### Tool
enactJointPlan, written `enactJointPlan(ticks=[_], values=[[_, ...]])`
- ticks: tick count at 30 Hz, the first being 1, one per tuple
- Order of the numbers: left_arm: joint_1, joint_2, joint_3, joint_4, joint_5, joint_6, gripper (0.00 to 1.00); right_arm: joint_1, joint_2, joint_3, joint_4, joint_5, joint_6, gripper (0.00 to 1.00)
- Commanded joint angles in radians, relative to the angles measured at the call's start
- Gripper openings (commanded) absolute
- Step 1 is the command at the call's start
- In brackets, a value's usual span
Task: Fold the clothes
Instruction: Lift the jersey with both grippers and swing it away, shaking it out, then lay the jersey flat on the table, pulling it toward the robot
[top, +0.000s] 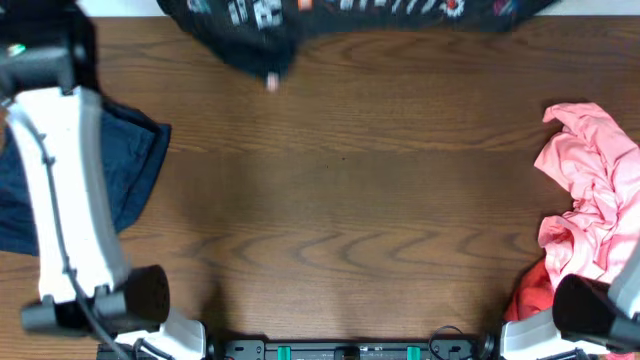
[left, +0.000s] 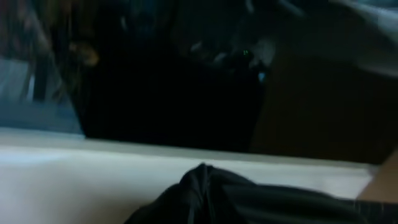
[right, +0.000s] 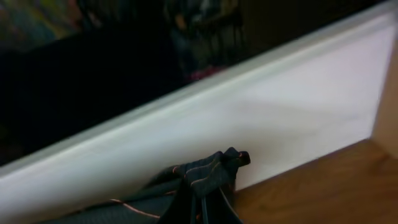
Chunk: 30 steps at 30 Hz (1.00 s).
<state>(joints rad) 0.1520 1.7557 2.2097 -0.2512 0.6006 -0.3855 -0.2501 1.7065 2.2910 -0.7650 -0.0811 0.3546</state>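
The black jersey with white lettering and logos hangs from both my grippers, high above the table, partly out of the overhead view. In the left wrist view a peak of black cloth is pinched up at my left gripper, whose fingers are hidden by the cloth. In the right wrist view my right gripper is shut on a bunched fold of the jersey with orange lines, above the wooden table. The coral-pink garment lies crumpled at the right edge.
A dark navy cloth lies at the left under my left arm. A red cloth sits below the pink garment near my right arm's base. A white wall or ledge runs behind the table.
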Motion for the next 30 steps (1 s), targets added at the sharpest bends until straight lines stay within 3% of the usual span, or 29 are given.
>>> enactJointPlan(ticks=[1, 4, 9, 13, 17, 22, 30], values=[[0.031, -0.007, 0.03, -0.136, 0.093, -0.019, 0.06, -0.014, -0.008, 0.038, -0.101, 0.153, -0.047, 0.01], [0.028, -0.004, 0.023, -0.429, 0.124, 0.026, 0.06, -0.014, -0.002, 0.021, -0.269, 0.196, -0.053, 0.01], [0.0, 0.017, -0.041, -0.933, 0.121, 0.235, 0.07, -0.012, 0.019, -0.095, -0.537, 0.212, -0.083, 0.01], [-0.033, 0.036, -0.156, -1.127, 0.08, 0.361, 0.06, -0.012, 0.023, -0.278, -0.636, 0.212, -0.083, 0.01], [-0.061, 0.037, -0.341, -1.207, -0.031, 0.375, 0.06, -0.013, 0.023, -0.487, -0.677, 0.212, -0.09, 0.01], [-0.082, 0.035, -0.623, -1.238, -0.056, 0.406, 0.06, -0.016, 0.023, -0.717, -0.679, 0.212, -0.085, 0.01], [-0.074, -0.022, -1.036, -1.207, -0.138, 0.411, 0.06, -0.045, 0.002, -0.923, -0.711, 0.291, -0.032, 0.01]])
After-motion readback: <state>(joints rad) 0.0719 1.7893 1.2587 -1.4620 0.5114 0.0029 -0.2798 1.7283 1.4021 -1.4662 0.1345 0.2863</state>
